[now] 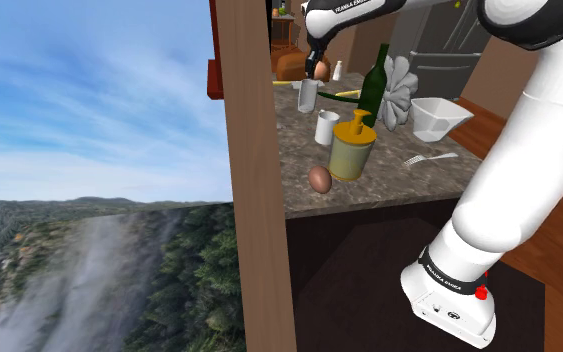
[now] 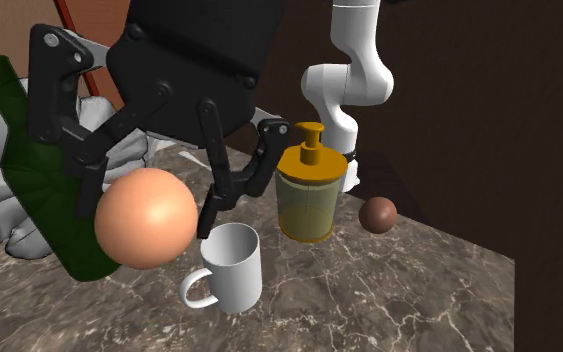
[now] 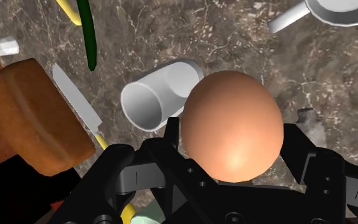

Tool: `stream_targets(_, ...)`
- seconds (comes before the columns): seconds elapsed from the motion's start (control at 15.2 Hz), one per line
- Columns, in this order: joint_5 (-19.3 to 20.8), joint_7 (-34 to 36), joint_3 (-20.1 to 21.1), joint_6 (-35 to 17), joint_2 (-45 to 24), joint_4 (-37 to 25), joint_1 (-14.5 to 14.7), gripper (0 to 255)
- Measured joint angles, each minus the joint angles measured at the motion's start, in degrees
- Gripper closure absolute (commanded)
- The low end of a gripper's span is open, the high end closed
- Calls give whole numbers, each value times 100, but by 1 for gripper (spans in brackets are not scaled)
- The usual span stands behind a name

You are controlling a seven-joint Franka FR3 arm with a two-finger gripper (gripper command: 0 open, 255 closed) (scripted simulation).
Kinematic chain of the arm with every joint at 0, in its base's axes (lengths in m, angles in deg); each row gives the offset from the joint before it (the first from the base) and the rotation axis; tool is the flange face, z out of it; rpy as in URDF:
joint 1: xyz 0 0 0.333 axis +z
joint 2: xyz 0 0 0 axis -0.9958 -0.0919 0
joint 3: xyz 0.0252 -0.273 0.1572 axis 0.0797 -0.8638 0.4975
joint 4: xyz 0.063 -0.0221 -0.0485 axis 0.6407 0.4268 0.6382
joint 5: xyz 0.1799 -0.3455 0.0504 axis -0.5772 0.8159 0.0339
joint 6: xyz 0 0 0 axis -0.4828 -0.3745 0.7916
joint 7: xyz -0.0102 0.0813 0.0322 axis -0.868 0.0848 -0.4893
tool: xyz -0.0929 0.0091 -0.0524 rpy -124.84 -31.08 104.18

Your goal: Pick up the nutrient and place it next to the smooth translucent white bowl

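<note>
My black gripper (image 3: 234, 137) is shut on a tan egg (image 3: 233, 126), which its two fingers clasp from either side. In the second exterior view the egg (image 2: 146, 218) hangs in the gripper (image 2: 147, 212) above the marble counter, beside a white mug (image 2: 231, 268). The shoulder view puts the gripper (image 1: 319, 66) and the egg (image 1: 321, 71) at the counter's far end, over a mug (image 1: 308, 95). The white bowl (image 1: 439, 117) stands to the shoulder view's right, well apart from the gripper. A second, darker egg (image 1: 320, 179) lies near the counter's front edge.
A yellow soap dispenser (image 1: 351, 148), a second white mug (image 1: 327, 127), a green bottle (image 1: 373, 88) and a fork (image 1: 429, 158) crowd the counter. Under the gripper lies a knife (image 3: 75, 102). A wooden post (image 1: 254, 180) borders the counter.
</note>
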Motion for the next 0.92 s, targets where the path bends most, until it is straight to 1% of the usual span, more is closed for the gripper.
stream_targets(0.33,8,-305,-169,-251,719,862,-194,255)
stream_targets(0.66,53,-719,-435,-535,1573,1864,-426,255)
stream_targets(0.92,73,-1143,-703,-642,2148,2416,-605,255)
